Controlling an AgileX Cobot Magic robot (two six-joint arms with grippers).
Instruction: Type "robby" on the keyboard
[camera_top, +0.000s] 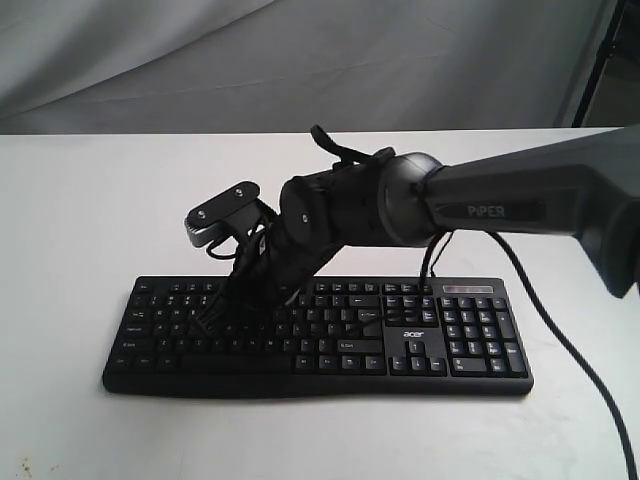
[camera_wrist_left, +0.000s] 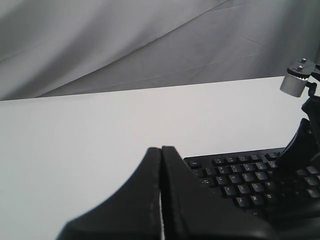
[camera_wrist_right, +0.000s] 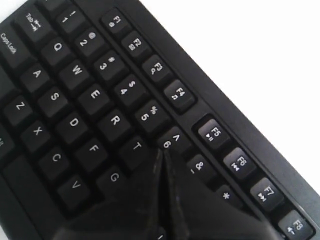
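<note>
the right arm (camera_top: 480, 205) overhangs the keyboard (camera_top: 350, 348) middle; its number pad (camera_top: 485, 335) lies open.

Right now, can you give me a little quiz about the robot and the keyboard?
1. True or false: the right arm's fingers are shut together.
2. Which part of the keyboard are those fingers over? A) the number pad B) the letter keys near the T key C) the arrow keys
3. Fill the gap: the white logo on the keyboard spells ____.
Key: 1 true; 2 B; 3 acer.
</note>
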